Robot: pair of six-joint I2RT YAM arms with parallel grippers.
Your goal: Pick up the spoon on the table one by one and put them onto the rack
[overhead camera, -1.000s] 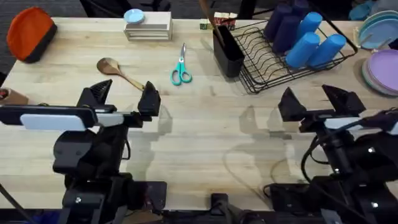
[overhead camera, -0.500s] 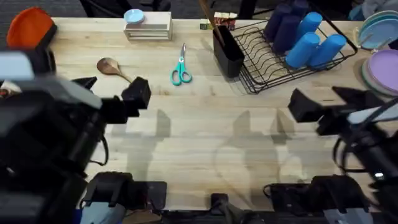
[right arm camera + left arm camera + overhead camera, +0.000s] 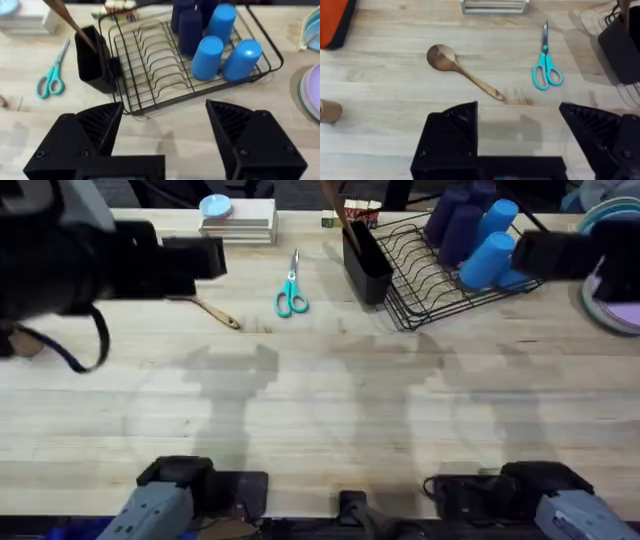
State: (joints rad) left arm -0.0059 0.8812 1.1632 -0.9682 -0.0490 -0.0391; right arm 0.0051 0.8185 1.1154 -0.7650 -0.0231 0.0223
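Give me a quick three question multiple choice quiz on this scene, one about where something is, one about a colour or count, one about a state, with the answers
1. Where does the spoon lie?
A. in the caddy
B. on the table, left of the scissors
C. on the white trays

2. What colour are the scissors' handles?
A. teal
B. orange
C. purple

3. How is the left claw?
A. shut on the spoon
B. shut on the scissors
C. open, holding nothing

Answers:
1 B, the left wrist view shows it flat on the table with the scissors to its right.
2 A, both loops are teal.
3 C, its fingers stand wide apart with bare wood between them.
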